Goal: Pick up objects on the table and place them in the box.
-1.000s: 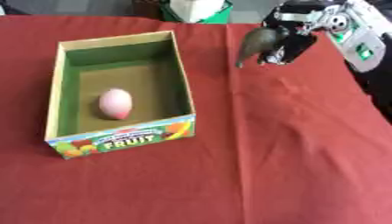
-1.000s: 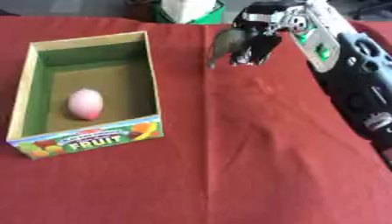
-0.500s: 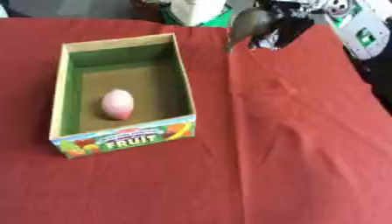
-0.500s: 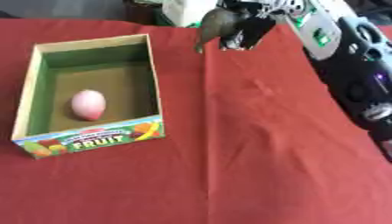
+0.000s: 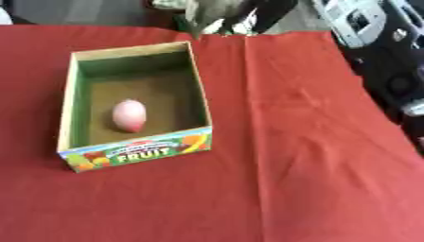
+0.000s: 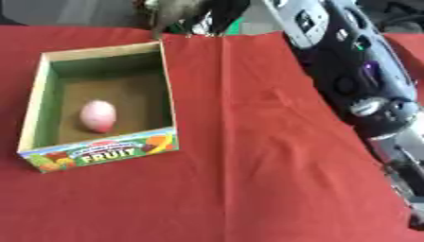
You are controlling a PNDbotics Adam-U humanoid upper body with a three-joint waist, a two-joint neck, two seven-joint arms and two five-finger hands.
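Observation:
A cardboard fruit box (image 5: 197, 85) with a green inside stands on the red cloth at the left. A pink egg-shaped thing (image 5: 129, 115) lies on its floor. My right hand (image 5: 263, 10) is at the top edge, above and just behind the box's far right corner. Its fingers are curled round a grey-olive, elongated thing (image 5: 205, 14) that hangs pointing down. The right arm (image 6: 348, 61) runs down the right side of the right eye view. My left hand shows in no view.
The red cloth (image 5: 314, 156) covers the whole table to the right of and in front of the box, with a few folds. Behind the table's far edge there are dark and white shapes that I cannot make out.
My right hand has carried the grey-olive thing left and up, from the open cloth at the right to the box's far right corner. The box and the pink thing have stayed put.

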